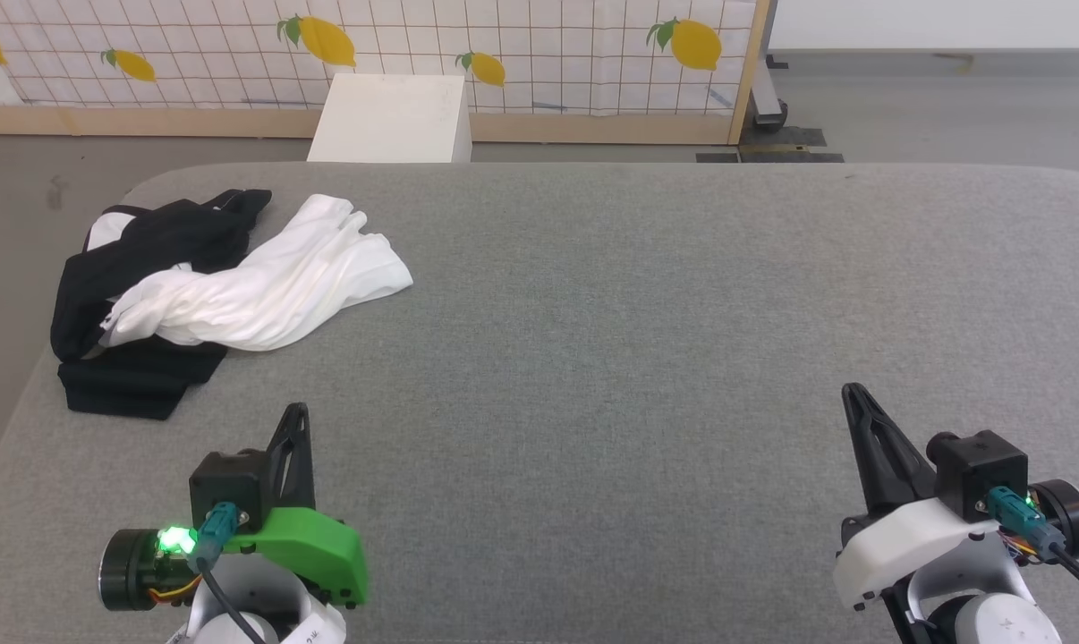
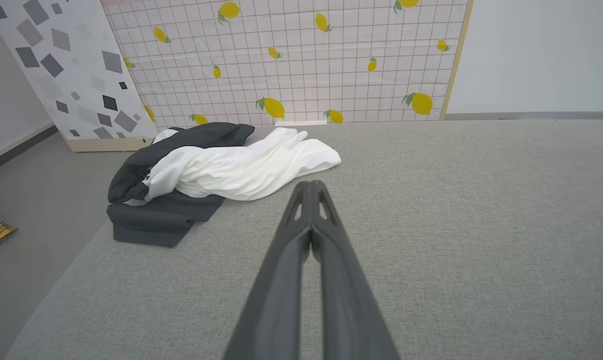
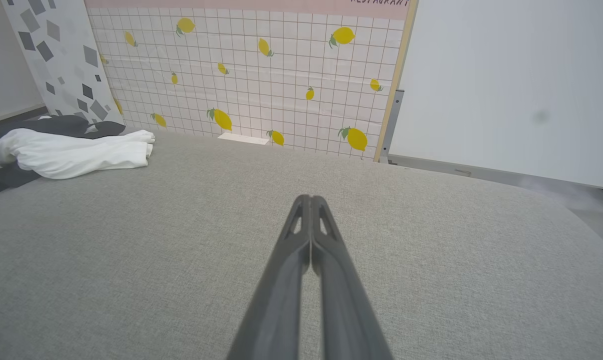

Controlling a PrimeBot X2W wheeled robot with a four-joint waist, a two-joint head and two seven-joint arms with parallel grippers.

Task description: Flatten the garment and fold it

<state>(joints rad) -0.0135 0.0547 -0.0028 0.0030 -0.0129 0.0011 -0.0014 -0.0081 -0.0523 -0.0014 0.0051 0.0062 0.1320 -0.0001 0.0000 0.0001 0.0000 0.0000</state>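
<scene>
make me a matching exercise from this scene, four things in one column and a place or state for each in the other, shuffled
Column one
1. garment
2. left gripper
3. right gripper
4. white box

Column two
a. shut, on a white mount, near right of the grey surface
b. beyond the surface's far edge
c. crumpled at the surface's far left
d. shut, on a green mount, near left

Pairs: 1-c, 2-d, 3-a, 4-b

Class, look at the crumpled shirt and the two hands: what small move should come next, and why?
Probably open the left hand and reach toward the garment: it lies bunched and untouched on that side, far from the right hand, and both hands are shut.
</scene>
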